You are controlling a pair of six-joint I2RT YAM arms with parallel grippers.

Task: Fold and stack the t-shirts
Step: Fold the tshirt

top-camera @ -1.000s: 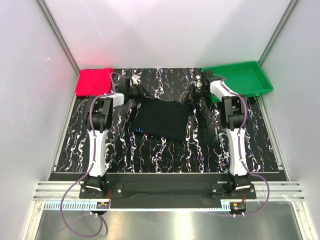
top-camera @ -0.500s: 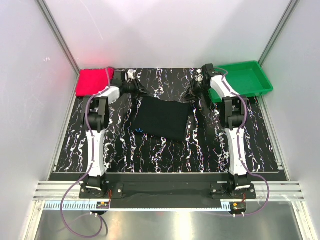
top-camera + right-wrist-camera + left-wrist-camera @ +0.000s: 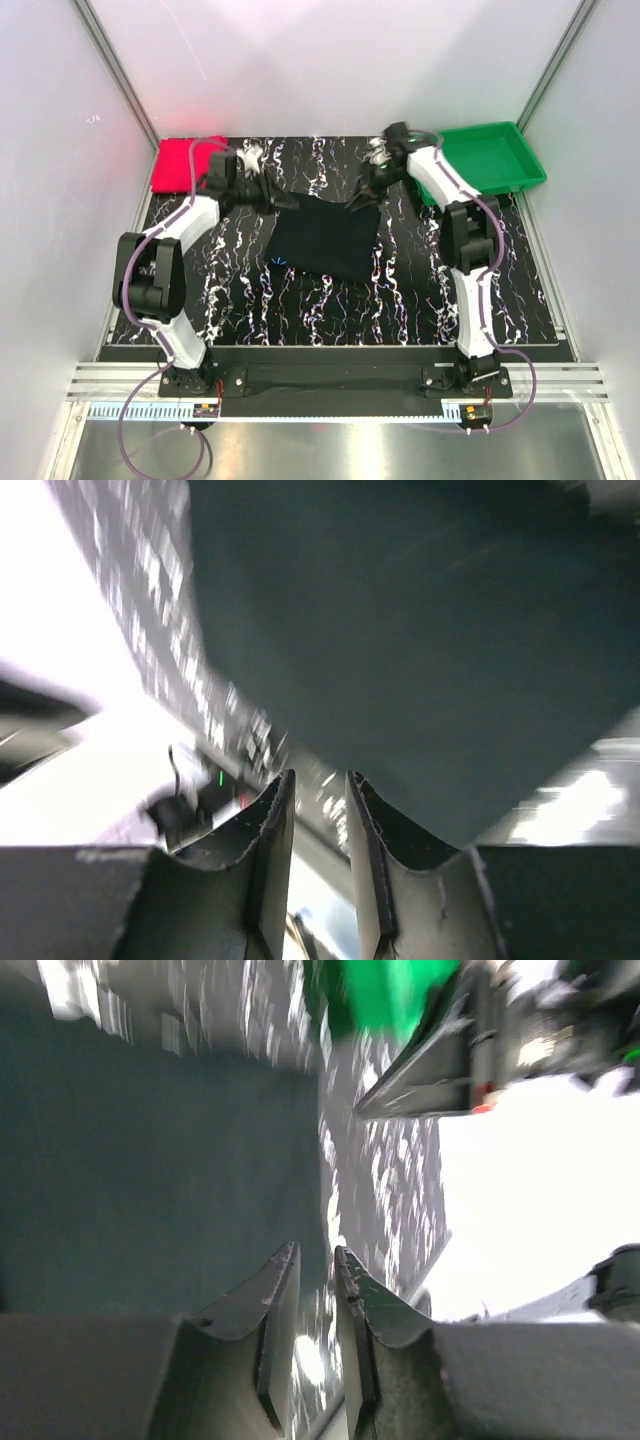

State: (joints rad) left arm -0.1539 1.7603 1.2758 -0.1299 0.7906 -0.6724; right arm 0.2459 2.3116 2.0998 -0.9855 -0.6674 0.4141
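The black t-shirt (image 3: 325, 240) lies folded flat in the middle of the table (image 3: 400, 290), where it lay a second ago, while the left arm's elbow has swung out to the left. The left fingers (image 3: 272, 1305) hover by its far left corner and the right fingers (image 3: 268, 830) by its far right corner. Both pairs are slightly parted and empty. The shirt's long axis runs left to right, a little skewed

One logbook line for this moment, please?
black t-shirt folded mid-table | red t-shirt folded far-left | left hand slightly open, empty | right hand slightly open, empty
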